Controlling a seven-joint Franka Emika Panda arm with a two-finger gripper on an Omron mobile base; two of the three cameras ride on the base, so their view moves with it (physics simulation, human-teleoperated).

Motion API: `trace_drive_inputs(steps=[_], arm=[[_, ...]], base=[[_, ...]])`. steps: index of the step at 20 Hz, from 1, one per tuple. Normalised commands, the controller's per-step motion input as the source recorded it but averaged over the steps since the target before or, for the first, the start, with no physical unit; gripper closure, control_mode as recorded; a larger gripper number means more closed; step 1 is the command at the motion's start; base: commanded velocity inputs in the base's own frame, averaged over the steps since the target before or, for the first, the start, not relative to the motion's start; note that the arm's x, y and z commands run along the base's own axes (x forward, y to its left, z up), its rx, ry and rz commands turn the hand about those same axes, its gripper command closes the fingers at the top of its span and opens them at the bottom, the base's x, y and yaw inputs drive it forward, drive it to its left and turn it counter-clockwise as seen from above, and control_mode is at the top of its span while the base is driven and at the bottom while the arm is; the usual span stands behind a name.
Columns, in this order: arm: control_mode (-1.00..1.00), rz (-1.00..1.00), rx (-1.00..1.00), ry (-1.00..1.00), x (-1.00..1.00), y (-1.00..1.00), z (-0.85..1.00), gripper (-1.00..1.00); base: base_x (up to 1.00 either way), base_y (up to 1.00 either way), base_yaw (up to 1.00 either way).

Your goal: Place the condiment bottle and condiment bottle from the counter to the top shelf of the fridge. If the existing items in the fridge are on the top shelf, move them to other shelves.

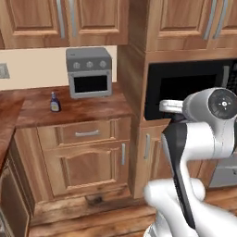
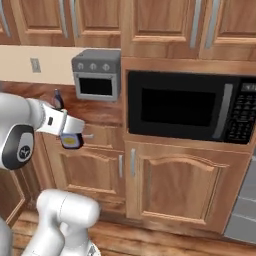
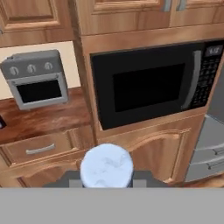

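One condiment bottle [image 2: 71,139] clamped in gripper [image 2: 70,136]

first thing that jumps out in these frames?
The black microwave, built into the light wooden cabinets at counter height, dominates the right base view and the hand view. Next, the grey toaster oven on the reddish-brown counter, with one small condiment bottle standing to its left. In the hand view, a pale round cap sits right at the gripper, whose jaws are closed on a bottle with a yellowish label.
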Motion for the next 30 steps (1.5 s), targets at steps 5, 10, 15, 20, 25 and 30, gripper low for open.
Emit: trace_drive_inputs(steps=[5,10,15,20,25,30], arm=[[1.00,0.00,0.00,0.00,0.00,0.00,0.00,1.00],[1.00,0.00,0.00,0.00,0.00,0.00,0.00,1.00],[1.00,0.00,0.00,0.00,0.00,0.00,0.00,1.00],[1.00,0.00,0.00,0.00,0.00,0.00,0.00,1.00],[1.00,0.00,0.00,0.00,0.00,0.00,0.00,1.00],[1.00,0.00,0.00,0.00,0.00,0.00,0.00,1.00]], base=[[-0.79,-1.00,-0.23],[-0.44,-1.00,-0.24],[-0.12,-1.00,-0.20],[0.02,-1.00,-0.12],[0.32,-1.00,0.00],[0.33,-1.00,0.10]])
